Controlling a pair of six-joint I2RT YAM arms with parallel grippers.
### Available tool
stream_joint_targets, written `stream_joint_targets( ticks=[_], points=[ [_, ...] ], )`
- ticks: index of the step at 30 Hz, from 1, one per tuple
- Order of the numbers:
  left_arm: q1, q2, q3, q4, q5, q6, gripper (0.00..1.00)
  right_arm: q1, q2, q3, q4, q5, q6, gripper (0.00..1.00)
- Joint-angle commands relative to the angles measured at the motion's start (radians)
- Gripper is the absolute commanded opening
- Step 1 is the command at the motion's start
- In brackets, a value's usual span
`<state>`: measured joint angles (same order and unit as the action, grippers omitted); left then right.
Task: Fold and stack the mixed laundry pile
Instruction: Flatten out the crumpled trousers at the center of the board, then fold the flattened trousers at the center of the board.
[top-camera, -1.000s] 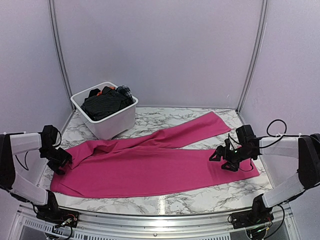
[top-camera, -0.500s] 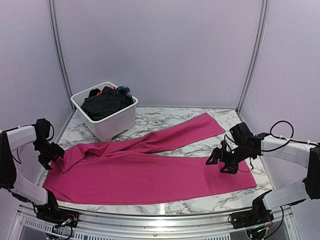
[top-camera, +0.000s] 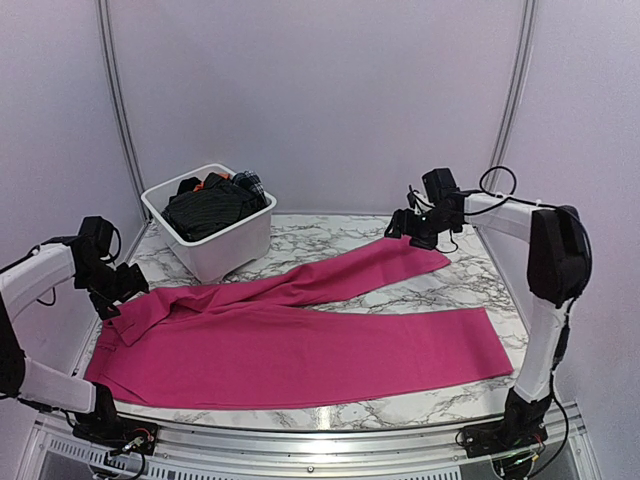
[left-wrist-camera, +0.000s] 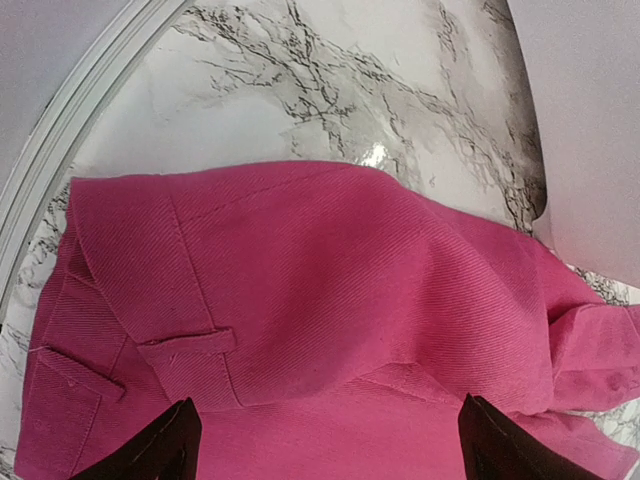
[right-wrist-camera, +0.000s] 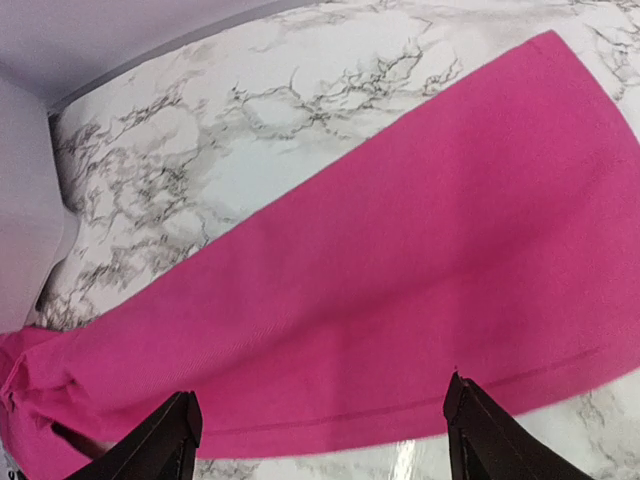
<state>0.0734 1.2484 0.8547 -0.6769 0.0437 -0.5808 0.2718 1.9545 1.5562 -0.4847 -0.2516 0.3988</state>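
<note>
Marble desk (top-camera: 420, 410) carries long magenta-pink cloth trousers (top-camera: 300, 350): soft, limp, light; take at waistband and hem corners. Left pincer (left-wrist-camera: 325, 440), right pincer (right-wrist-camera: 320, 440) gape wide, empty.

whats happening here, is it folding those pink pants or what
Two robot arms are working on laundry. The magenta-pink trousers lie spread out on the marble table, unfolded. The left gripper hovers open over the waistband end, the right gripper over the far leg's hem, also open; neither holds anything. Dark garments sit in the white tub.
</note>
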Motion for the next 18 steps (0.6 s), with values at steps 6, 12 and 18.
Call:
stream_joint_targets(
  ticks=[6,12,18],
  points=[
    [-0.022,-0.002,0.006,0.017,0.050,0.027,0.92,-0.030,0.274,0.196,0.003,-0.019,-0.036,0.78],
    [-0.023,0.023,0.026,0.016,0.047,0.022,0.93,-0.121,0.265,0.002,-0.009,-0.017,0.057,0.77],
    [-0.030,0.032,0.023,0.018,0.039,0.015,0.94,-0.255,0.047,-0.421,0.076,-0.024,0.165,0.77]
  ],
)
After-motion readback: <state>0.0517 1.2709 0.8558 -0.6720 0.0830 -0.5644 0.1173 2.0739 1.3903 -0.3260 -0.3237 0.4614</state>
